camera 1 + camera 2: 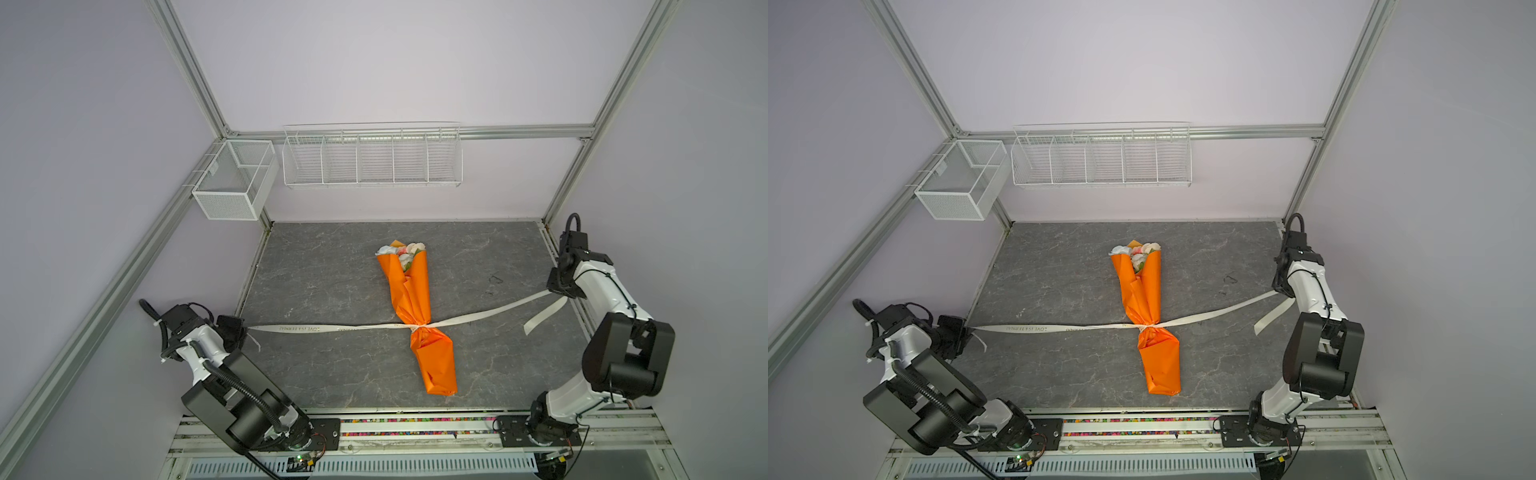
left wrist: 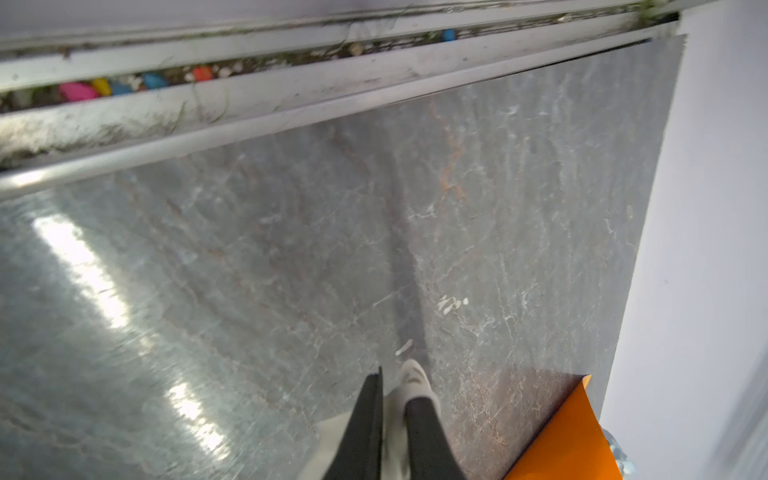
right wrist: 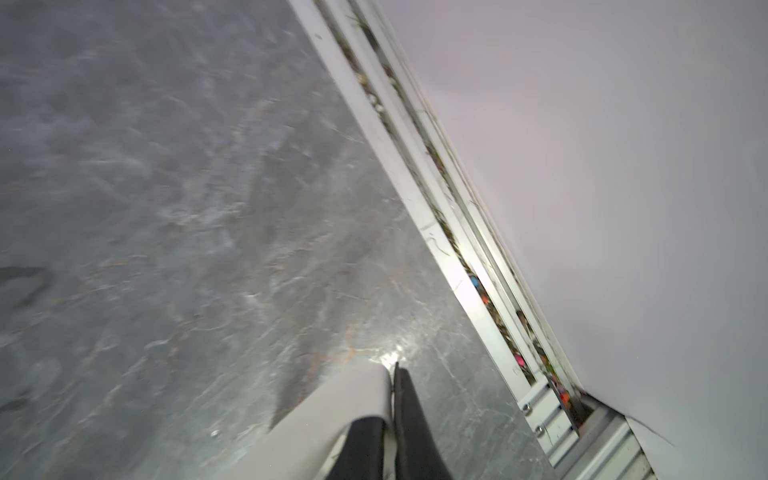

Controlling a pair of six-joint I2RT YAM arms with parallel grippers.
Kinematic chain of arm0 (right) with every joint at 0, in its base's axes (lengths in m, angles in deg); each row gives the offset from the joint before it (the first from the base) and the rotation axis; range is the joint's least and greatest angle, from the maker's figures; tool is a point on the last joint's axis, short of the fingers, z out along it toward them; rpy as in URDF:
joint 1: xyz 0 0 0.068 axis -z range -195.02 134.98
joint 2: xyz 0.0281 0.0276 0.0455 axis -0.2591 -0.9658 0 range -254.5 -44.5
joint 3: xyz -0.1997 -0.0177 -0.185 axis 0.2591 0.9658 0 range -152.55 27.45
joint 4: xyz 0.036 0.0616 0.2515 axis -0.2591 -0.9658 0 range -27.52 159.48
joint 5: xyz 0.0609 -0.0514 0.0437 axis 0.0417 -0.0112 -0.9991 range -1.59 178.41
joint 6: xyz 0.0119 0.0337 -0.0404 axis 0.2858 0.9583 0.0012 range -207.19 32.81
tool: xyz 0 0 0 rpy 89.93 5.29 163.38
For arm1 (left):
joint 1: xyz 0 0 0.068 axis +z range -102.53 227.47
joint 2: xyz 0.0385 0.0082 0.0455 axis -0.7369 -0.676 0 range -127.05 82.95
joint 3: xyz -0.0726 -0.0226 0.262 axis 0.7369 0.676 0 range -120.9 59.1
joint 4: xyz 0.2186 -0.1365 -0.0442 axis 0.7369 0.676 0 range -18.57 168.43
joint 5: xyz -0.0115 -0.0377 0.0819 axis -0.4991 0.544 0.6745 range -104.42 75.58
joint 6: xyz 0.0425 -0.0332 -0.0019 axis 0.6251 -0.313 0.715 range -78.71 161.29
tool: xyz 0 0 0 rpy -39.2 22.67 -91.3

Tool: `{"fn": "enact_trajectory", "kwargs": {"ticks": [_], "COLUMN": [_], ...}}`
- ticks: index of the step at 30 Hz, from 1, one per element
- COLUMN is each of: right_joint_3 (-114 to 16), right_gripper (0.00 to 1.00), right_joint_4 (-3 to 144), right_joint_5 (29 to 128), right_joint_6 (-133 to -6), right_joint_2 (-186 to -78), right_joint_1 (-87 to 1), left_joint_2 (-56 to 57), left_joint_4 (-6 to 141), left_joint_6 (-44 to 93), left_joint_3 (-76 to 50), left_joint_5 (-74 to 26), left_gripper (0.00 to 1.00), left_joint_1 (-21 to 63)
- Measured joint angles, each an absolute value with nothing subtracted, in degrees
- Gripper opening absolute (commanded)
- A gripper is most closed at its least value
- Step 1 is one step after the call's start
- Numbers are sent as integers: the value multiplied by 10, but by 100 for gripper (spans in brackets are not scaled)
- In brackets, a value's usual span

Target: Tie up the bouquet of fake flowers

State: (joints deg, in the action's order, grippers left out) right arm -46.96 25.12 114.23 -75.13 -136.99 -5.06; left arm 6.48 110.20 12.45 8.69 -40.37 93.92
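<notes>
Gripper jaws on both arms stand almost together: the left gripper (image 1: pixel 243 330) nips one end of the cream ribbon (image 1: pixel 316 328), and the right gripper (image 1: pixel 555 291) nips the other, with a loose tail (image 1: pixel 546 314) hanging past it. Midway between them, well apart from each, the bouquet of fake flowers (image 1: pixel 401 251) lies wrapped in orange paper (image 1: pixel 411 291) on the table (image 1: pixel 324 270). The ribbon is cinched into a knot (image 1: pixel 419 328) at the wrap's waist.

The knot looks single, so I judge that if either grip slackens unevenly the smooth ribbon could slide back and loosen it. A harder pull from one side could drag the light bundle towards that gripper.

The ribbon is flat, thin and printed with lettering. The paper is crisp and creased, flaring either side of the knot. The pale roses bunch softly at its open end. The table is grey, veined and glossy.
</notes>
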Motion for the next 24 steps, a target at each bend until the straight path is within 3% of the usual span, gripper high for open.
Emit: {"fn": "enact_trajectory", "kwargs": {"ticks": [1,7,9,10,12,15,20,24], "right_joint_3": [-481,-516,-520,-521,-521,-519,-424,-346], "right_gripper": [25,54,75,80,82,77,71,70], "right_joint_4": [251,238,226,220,206,195,254,299], "right_joint_5": [1143,1158,1155,1151,1141,1087,880,758], "right_joint_6": [-760,-781,-784,-784,-786,-780,-742,-694], "right_joint_2": [-1370,-1370,-1366,-1361,-1346,-1312,-1226,-1209], "right_joint_1": [-67,-90,-90,-90,-90,-90,-107,-173], "left_joint_2": [73,129,146,156,170,182,182,170], "left_joint_4": [1100,1113,1120,1123,1124,1111,1040,982], "left_joint_6": [130,152,156,158,161,164,113,37], "left_joint_3": [81,58,56,56,56,59,105,167], "left_joint_5": [-401,-367,-356,-355,-359,-379,-404,-410], "left_gripper": [48,56,55,55,50,47,50,52], "left_joint_1": [929,902,901,900,884,794,528,387]}}
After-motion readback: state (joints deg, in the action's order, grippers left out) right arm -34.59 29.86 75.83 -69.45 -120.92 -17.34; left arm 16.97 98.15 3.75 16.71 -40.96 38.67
